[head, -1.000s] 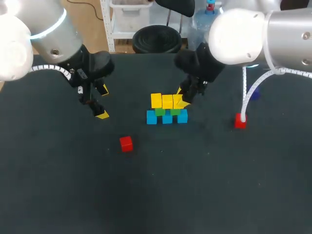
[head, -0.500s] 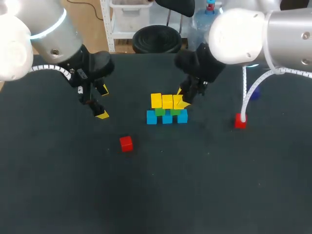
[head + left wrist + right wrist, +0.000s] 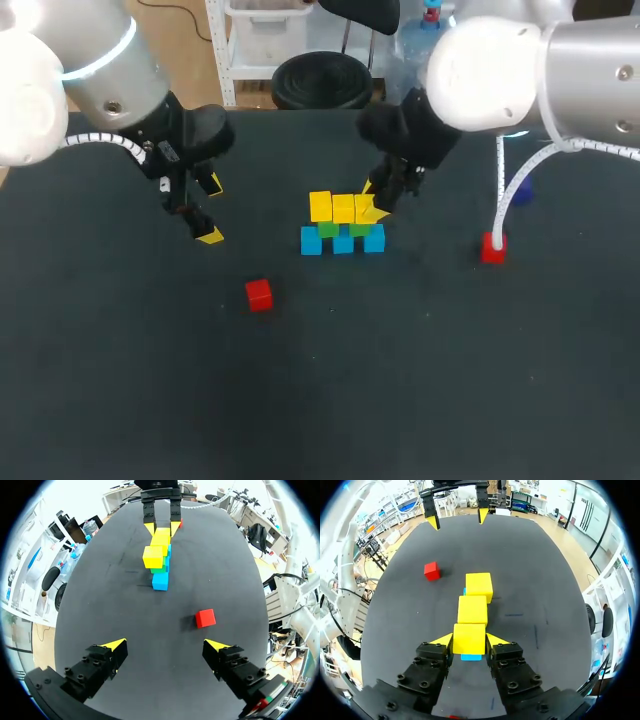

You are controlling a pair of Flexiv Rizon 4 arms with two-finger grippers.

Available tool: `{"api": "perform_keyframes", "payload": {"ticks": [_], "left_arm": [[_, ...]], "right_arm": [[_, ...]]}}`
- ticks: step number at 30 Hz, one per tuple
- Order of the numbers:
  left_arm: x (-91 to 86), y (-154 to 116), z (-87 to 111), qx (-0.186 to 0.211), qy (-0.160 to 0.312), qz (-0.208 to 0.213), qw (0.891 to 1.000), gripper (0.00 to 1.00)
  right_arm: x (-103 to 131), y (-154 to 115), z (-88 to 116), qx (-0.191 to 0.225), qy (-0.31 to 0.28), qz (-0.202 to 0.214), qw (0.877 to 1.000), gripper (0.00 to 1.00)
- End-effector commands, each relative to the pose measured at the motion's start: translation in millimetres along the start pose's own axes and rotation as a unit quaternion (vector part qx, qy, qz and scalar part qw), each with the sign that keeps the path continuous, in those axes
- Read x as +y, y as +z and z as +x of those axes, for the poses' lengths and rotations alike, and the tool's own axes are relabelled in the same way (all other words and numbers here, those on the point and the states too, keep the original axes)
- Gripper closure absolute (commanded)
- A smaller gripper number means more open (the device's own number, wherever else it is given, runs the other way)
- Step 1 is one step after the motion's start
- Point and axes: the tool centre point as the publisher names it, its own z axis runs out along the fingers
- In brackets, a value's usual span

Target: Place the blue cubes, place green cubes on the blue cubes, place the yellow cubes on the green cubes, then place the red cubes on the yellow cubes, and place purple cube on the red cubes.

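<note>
Mid-table stands a stack: a row of blue cubes (image 3: 343,242), green cubes (image 3: 328,229) on them, and three yellow cubes (image 3: 343,208) on top. My right gripper (image 3: 375,205) is shut on the rightmost yellow cube (image 3: 469,638), which sits on the stack with a blue cube (image 3: 470,657) showing beneath it. One red cube (image 3: 258,295) lies in front of the stack to the left, another red cube (image 3: 493,247) at the right. A purple cube (image 3: 522,193) lies behind that, partly hidden by a cable. My left gripper (image 3: 210,210) hangs open and empty, left of the stack.
The black table (image 3: 320,400) is bare in front. A white cable (image 3: 505,205) from my right arm hangs down over the right red cube. In the left wrist view the red cube (image 3: 205,618) lies ahead of my left gripper (image 3: 165,645), off to one side.
</note>
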Motion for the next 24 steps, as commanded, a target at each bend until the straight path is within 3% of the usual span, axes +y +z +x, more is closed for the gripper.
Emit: {"api": "perform_keyframes", "payload": {"ticks": [1, 2, 3, 4, 24], "left_arm": [[0.5, 0.1, 0.8, -0.001, 0.001, 0.000, 1.000, 0.00], [0.5, 0.1, 0.8, -0.001, 0.001, 0.000, 1.000, 0.00], [0.5, 0.1, 0.8, -0.001, 0.001, 0.000, 1.000, 0.00], [0.5, 0.1, 0.8, -0.001, 0.001, 0.000, 1.000, 0.00], [0.5, 0.1, 0.8, -0.001, 0.001, 0.000, 1.000, 0.00]], "right_arm": [[-1.4, 0.4, -0.8, 0.000, 0.000, 0.000, 1.000, 0.52], [-1.3, 0.3, -0.8, 0.000, 0.000, 0.000, 1.000, 0.37], [-1.3, 0.3, -0.9, 0.000, 0.000, 0.000, 1.000, 0.09], [-1.4, 0.2, -0.9, 0.000, 0.001, 0.000, 1.000, 0.00], [-2.1, -17.0, 5.4, -0.005, 0.014, 0.015, 1.000, 0.00]]}}
